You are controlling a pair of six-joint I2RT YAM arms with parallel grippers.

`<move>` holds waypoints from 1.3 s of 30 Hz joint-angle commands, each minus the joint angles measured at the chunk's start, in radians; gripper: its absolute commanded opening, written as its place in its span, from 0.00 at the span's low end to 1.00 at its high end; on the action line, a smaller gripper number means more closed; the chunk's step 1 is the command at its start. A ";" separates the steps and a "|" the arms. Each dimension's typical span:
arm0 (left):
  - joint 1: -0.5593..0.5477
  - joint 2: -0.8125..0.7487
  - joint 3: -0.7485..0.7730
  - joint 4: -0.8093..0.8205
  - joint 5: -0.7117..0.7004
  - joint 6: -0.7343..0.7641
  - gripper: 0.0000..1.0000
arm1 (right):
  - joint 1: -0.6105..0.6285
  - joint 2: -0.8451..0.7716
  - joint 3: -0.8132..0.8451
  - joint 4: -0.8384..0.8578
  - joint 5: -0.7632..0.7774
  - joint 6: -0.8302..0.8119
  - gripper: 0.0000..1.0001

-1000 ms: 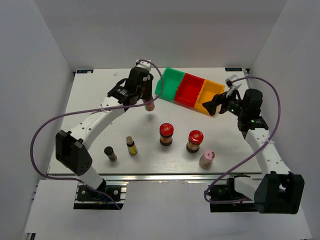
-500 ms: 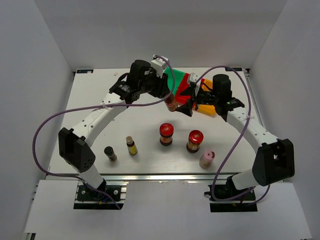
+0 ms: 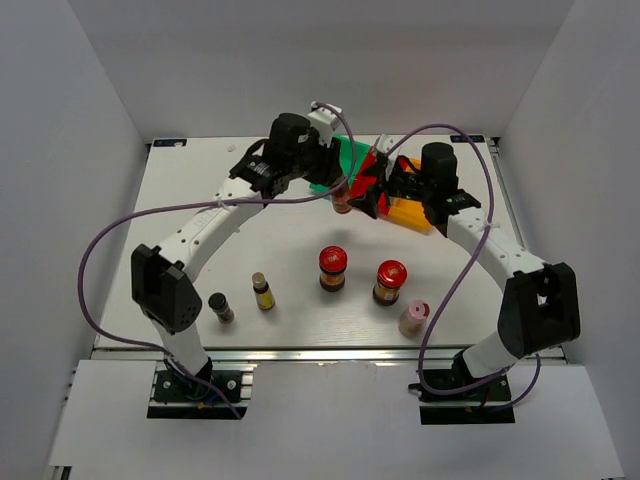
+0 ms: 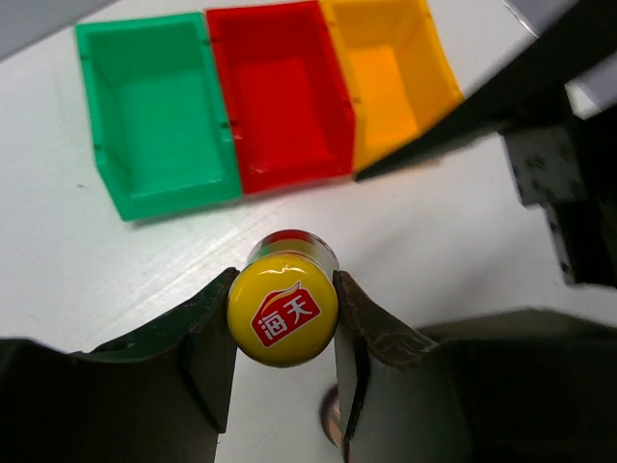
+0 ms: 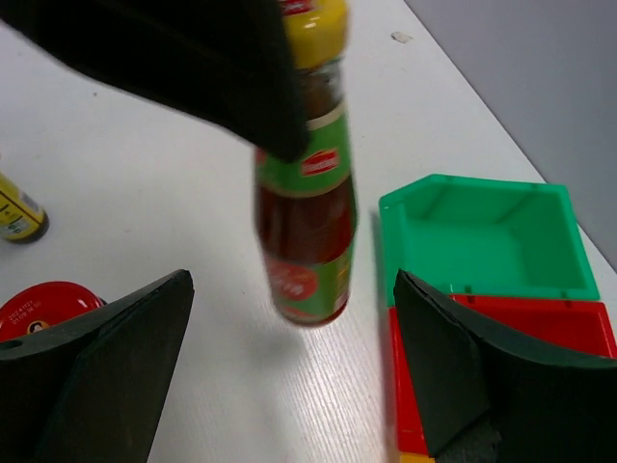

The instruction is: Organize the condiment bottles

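Bins (image 4: 220, 96) empty; left gripper (image 4: 284, 301) grips yellow-capped bottle (image 5: 307, 222) aloft, right gripper (image 3: 372, 195) wide open; five containers (image 3: 333, 268) not yet binned

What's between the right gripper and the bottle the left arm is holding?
Nothing visible. The right gripper is open and the yellow-capped bottle hangs in plain sight between its fingers; the left gripper clamps only the upper part.

Three bins stand touching in a row near the table's (image 3: 190, 175) far edge, right of its middle: green bin (image 4: 159, 116) leftmost, red bin (image 4: 280, 96) between, yellow bin (image 4: 386, 77) towards the right edge.
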 commanded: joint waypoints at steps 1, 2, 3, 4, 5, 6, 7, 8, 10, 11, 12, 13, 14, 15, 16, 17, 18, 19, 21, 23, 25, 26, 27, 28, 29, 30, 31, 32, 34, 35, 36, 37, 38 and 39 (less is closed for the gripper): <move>0.000 0.036 0.148 0.129 -0.133 0.012 0.00 | -0.004 -0.073 -0.021 0.076 0.083 0.010 0.90; 0.000 0.087 0.220 0.119 -0.138 0.020 0.00 | -0.007 -0.091 -0.026 0.076 0.101 0.007 0.89; 0.000 0.114 0.252 0.113 -0.143 0.034 0.00 | -0.010 -0.099 -0.029 0.075 0.111 0.007 0.89; 0.000 0.137 0.282 0.109 -0.200 0.038 0.00 | -0.019 -0.103 -0.032 0.073 0.125 0.009 0.89; 0.000 0.183 0.340 0.105 -0.216 0.043 0.00 | -0.028 -0.111 -0.032 0.068 0.126 0.009 0.89; 0.000 0.209 0.368 0.101 -0.230 0.055 0.00 | -0.036 -0.114 -0.034 0.058 0.128 0.013 0.89; 0.000 0.233 0.394 0.087 -0.250 0.057 0.00 | -0.059 -0.114 -0.034 0.056 0.126 0.033 0.89; 0.000 0.284 0.446 0.079 -0.291 0.057 0.00 | -0.071 -0.111 -0.035 0.055 0.122 0.045 0.89; 0.002 0.329 0.487 0.087 -0.350 0.060 0.00 | -0.105 -0.109 -0.035 0.055 0.105 0.070 0.89; 0.002 0.371 0.527 0.098 -0.426 0.060 0.00 | -0.119 -0.114 -0.040 0.052 0.096 0.082 0.89; 0.004 0.391 0.550 0.111 -0.452 0.060 0.00 | -0.139 -0.117 -0.044 0.053 0.089 0.084 0.89; 0.004 0.411 0.575 0.119 -0.472 0.060 0.00 | -0.148 -0.128 -0.047 0.053 0.086 0.084 0.89; 0.008 0.428 0.598 0.128 -0.489 0.060 0.00 | -0.156 -0.132 -0.053 0.052 0.089 0.084 0.89; 0.011 0.451 0.622 0.162 -0.482 0.055 0.00 | -0.171 -0.139 -0.057 0.050 0.089 0.082 0.89; 0.014 0.461 0.625 0.185 -0.476 0.051 0.00 | -0.177 -0.143 -0.060 0.051 0.091 0.081 0.89; 0.020 0.465 0.624 0.203 -0.468 0.048 0.00 | -0.183 -0.151 -0.063 0.050 0.091 0.076 0.89; 0.022 0.477 0.625 0.235 -0.465 0.040 0.00 | -0.195 -0.154 -0.066 0.050 0.091 0.073 0.89; 0.025 0.482 0.626 0.248 -0.462 0.035 0.00 | -0.200 -0.157 -0.066 0.044 0.094 0.070 0.89; 0.033 0.502 0.630 0.274 -0.431 0.022 0.00 | -0.214 -0.155 -0.067 0.033 0.099 0.062 0.89; 0.045 0.522 0.642 0.280 -0.411 0.000 0.00 | -0.228 -0.151 -0.069 0.024 0.103 0.056 0.89; 0.059 0.553 0.670 0.277 -0.390 -0.015 0.00 | -0.237 -0.145 -0.069 0.032 0.105 0.067 0.90; 0.062 0.560 0.673 0.282 -0.385 -0.021 0.00 | -0.246 -0.142 -0.069 0.035 0.097 0.075 0.89; 0.068 0.566 0.673 0.291 -0.373 -0.033 0.00 | -0.252 -0.140 -0.070 0.042 0.080 0.090 0.89; 0.076 0.576 0.673 0.297 -0.364 -0.038 0.00 | -0.255 -0.137 -0.075 0.050 0.073 0.093 0.89; 0.077 0.580 0.673 0.308 -0.355 -0.049 0.00 | -0.260 -0.137 -0.078 0.050 0.068 0.095 0.89; 0.080 0.585 0.672 0.315 -0.351 -0.053 0.00 | -0.261 -0.134 -0.078 0.048 0.068 0.093 0.89; 0.082 0.590 0.678 0.323 -0.351 -0.054 0.00 | -0.263 -0.129 -0.078 0.044 0.071 0.087 0.89; 0.083 0.600 0.679 0.334 -0.350 -0.052 0.00 | -0.268 -0.128 -0.077 0.038 0.080 0.088 0.89; 0.083 0.613 0.678 0.354 -0.356 -0.047 0.00 | -0.274 -0.125 -0.078 0.039 0.088 0.091 0.89; 0.083 0.616 0.673 0.387 -0.351 -0.041 0.00 | -0.274 -0.125 -0.080 0.039 0.086 0.093 0.89; 0.083 0.622 0.675 0.398 -0.356 -0.043 0.00 | -0.274 -0.122 -0.081 0.041 0.088 0.093 0.89; 0.083 0.629 0.681 0.403 -0.350 -0.046 0.00 | -0.275 -0.122 -0.081 0.042 0.088 0.096 0.89; 0.083 0.646 0.699 0.405 -0.341 -0.047 0.00 | -0.277 -0.120 -0.083 0.041 0.089 0.096 0.89; 0.083 0.651 0.704 0.406 -0.335 -0.050 0.00 | -0.278 -0.119 -0.083 0.041 0.094 0.096 0.89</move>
